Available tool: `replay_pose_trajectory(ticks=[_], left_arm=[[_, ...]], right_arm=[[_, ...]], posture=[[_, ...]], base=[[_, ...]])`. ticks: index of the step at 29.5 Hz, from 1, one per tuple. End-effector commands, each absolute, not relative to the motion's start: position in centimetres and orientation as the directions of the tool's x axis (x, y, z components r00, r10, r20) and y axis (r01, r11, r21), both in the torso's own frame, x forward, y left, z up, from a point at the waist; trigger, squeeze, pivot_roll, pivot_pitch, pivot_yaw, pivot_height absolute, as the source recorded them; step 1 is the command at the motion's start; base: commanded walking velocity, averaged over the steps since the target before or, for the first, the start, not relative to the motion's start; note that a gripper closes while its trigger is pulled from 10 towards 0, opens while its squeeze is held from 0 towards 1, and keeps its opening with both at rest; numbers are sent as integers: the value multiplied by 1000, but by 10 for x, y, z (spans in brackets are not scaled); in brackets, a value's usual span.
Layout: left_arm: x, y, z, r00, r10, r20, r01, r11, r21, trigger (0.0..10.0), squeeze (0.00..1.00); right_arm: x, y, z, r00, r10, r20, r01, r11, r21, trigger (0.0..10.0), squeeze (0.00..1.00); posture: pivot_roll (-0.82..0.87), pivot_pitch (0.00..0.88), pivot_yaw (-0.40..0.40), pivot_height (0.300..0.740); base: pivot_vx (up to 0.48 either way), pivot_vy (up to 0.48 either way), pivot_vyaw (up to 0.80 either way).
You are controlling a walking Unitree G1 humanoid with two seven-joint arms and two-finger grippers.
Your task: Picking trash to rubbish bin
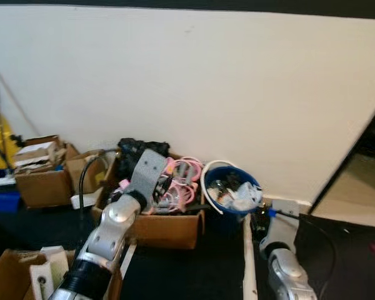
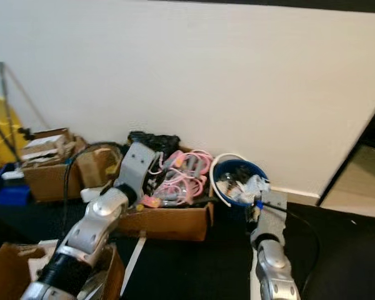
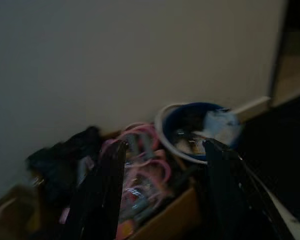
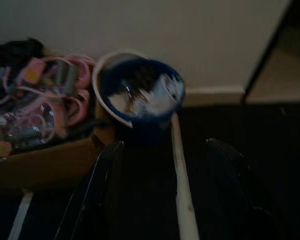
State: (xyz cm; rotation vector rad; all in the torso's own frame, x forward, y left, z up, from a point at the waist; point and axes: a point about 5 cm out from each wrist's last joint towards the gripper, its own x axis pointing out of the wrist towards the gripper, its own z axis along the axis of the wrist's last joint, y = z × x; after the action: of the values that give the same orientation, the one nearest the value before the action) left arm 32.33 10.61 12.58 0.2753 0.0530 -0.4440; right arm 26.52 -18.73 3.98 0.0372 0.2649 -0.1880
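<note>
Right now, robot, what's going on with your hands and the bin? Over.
Left hand open, raised over brown cardboard box of pink clutter. Right hand open, empty, low before round blue rubbish bin. Bin already holds crumpled white trash.

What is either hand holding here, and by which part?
Nothing is held. The left hand and the right hand are both open with nothing between the fingers, pointed toward the blue bin.

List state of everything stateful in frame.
Bin: upright, open top, holds white trash.
Cable box: open, stuffed with pink cables.
Far box: open, packed with paper.
Left gripper: open, holds nothing, raised over the cable box.
Right gripper: open, holds nothing, low, facing the bin.
</note>
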Motion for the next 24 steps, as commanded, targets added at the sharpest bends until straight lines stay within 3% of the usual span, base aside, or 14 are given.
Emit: replay_pose_trajectory(ticks=[1,24], left_arm=[[322,106,120,896,-423,-137,444,858,257,10000,0],[321,112,116,923,-363,-128,384,893,235,10000,0]], right_arm=[[264,-187,38,943,-185,-276,197,980,16,10000,0],[266,-187,40,947,-158,-279,162,987,-10,10000,0]], posture=[[-102,0,56,740],[-89,14,14,740]], base=[[0,0,-800],[0,0,-800]])
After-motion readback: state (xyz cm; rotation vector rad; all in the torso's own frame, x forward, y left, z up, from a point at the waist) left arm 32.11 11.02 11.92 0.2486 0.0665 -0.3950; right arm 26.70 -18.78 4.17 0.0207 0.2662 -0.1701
